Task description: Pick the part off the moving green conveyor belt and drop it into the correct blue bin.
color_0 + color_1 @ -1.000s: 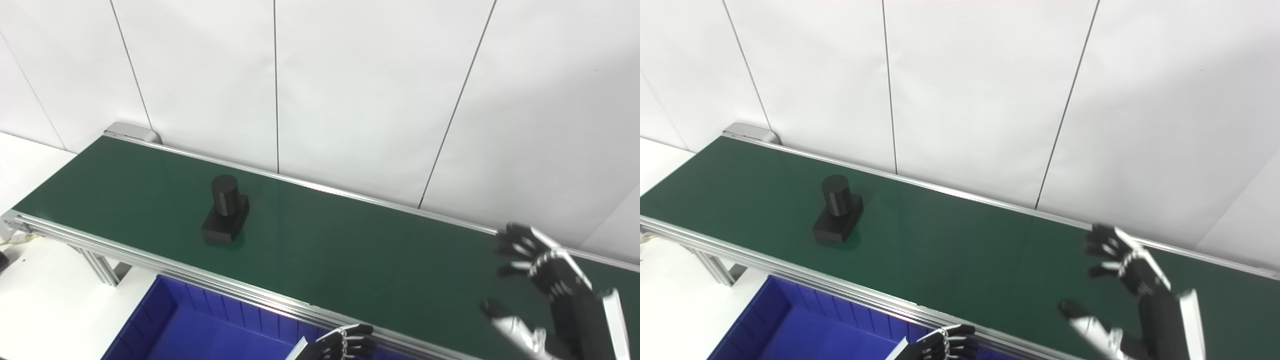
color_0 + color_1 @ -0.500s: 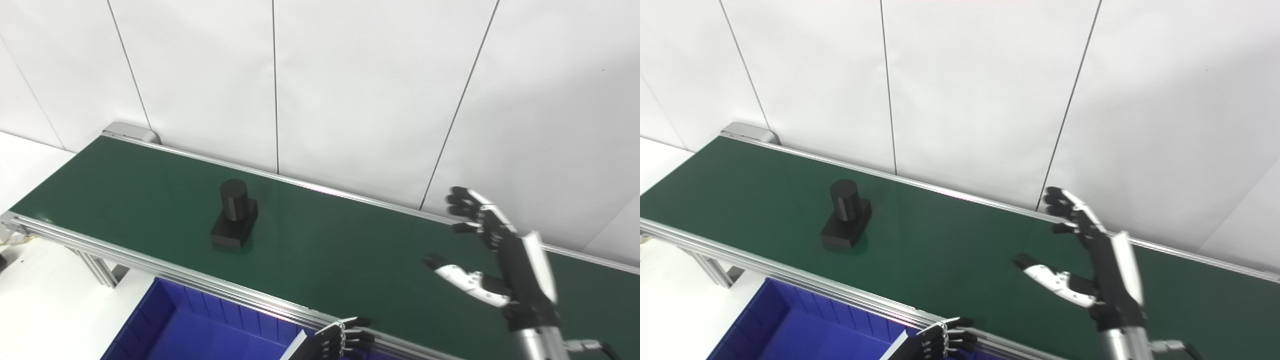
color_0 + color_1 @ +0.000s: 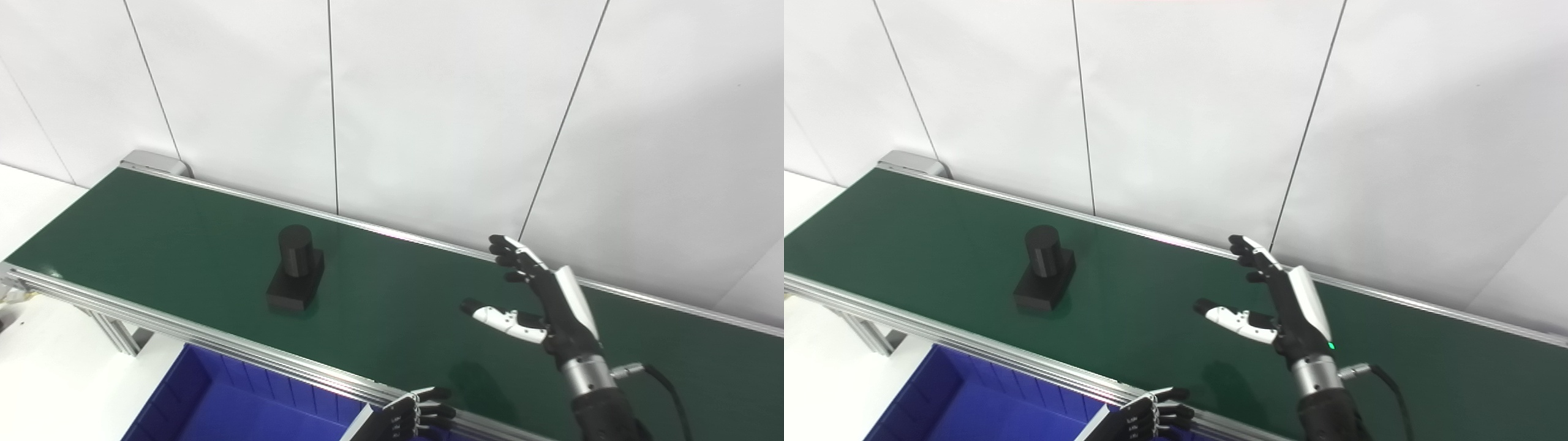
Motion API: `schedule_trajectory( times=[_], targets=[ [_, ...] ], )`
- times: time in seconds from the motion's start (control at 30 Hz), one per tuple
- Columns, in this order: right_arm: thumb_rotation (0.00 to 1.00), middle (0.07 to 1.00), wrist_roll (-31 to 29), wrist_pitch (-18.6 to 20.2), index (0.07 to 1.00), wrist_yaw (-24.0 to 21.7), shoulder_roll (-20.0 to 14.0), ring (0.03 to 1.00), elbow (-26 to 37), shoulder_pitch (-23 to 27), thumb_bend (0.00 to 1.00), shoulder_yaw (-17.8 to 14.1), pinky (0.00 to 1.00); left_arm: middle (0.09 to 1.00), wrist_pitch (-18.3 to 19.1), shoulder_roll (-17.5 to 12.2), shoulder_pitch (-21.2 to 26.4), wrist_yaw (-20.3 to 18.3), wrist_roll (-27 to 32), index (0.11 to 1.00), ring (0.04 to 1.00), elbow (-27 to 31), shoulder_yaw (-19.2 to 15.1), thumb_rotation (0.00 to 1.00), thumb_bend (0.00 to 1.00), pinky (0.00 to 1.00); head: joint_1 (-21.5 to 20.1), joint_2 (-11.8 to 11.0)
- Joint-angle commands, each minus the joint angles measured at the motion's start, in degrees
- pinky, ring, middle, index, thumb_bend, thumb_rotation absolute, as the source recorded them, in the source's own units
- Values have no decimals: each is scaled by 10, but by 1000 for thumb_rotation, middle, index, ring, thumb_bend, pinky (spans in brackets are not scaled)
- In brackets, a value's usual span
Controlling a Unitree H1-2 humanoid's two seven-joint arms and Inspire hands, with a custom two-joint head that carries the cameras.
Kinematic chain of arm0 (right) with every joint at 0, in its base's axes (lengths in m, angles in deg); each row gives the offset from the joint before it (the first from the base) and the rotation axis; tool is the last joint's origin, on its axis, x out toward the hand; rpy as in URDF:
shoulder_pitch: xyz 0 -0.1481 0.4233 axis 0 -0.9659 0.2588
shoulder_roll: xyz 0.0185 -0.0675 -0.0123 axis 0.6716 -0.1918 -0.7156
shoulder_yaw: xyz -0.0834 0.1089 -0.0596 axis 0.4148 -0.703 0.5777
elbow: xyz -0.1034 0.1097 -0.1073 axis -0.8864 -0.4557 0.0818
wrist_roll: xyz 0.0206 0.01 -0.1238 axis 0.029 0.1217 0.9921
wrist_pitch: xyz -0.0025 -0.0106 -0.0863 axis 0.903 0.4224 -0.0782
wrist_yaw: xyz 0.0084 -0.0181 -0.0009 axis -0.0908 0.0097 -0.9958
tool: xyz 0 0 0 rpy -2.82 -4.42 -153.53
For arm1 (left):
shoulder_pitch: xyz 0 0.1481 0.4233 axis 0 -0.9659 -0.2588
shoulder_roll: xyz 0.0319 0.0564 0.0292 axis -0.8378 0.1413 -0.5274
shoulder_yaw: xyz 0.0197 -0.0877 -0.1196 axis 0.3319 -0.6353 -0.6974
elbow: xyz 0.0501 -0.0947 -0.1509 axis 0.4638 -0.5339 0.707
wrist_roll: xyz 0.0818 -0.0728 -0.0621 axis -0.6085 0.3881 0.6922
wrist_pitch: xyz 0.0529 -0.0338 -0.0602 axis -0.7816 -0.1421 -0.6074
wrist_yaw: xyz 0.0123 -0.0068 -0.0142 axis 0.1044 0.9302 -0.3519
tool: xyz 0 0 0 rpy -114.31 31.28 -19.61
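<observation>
So the black part (image 3: 295,268), a flat block with a round post standing on it, sits mid-left on the green conveyor belt (image 3: 392,306), well apart from the right hand (image 3: 539,306), which hovers with its fingers (image 3: 511,257) spread, holding nothing. Looks rigid and probably smooth; I'd grab the post. Left hand (image 3: 416,418) is curled at the near rail by the blue bin (image 3: 202,398).

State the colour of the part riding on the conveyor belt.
Black all over: the part, a cylinder on a block base. Clearest in the left eye view.
</observation>
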Motion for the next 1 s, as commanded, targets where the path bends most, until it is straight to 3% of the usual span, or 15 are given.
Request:
schedule_trajectory(
  times=[0.0,0.2,0.33,0.57,0.77,0.97],
  targets=[
    [440,861,7,-21,866,15,17,824,3,36,715,5,729,763,-25,0,3,-4,5,831,729,13,2,386,807,673,-1,1],
    [465,849,20,-22,870,19,43,807,-40,64,744,29,702,762,-22,-1,3,-5,6,832,729,15,2,391,817,670,-3,1],
    [429,859,18,-32,871,17,56,833,-61,76,728,41,747,764,-24,0,4,-4,4,834,730,14,3,400,824,673,-1,2],
    [453,881,37,-21,878,24,80,873,-96,100,730,67,792,759,-25,0,2,-3,-1,838,725,16,4,410,818,676,4,3],
    [469,874,49,-12,878,32,96,866,-125,115,740,75,790,762,-25,1,0,-3,1,839,724,18,5,411,818,672,4,7],
    [453,861,42,-28,878,34,104,854,-167,132,735,72,788,760,-25,2,-1,-1,-1,838,720,19,6,403,814,668,5,8]
  ],
)
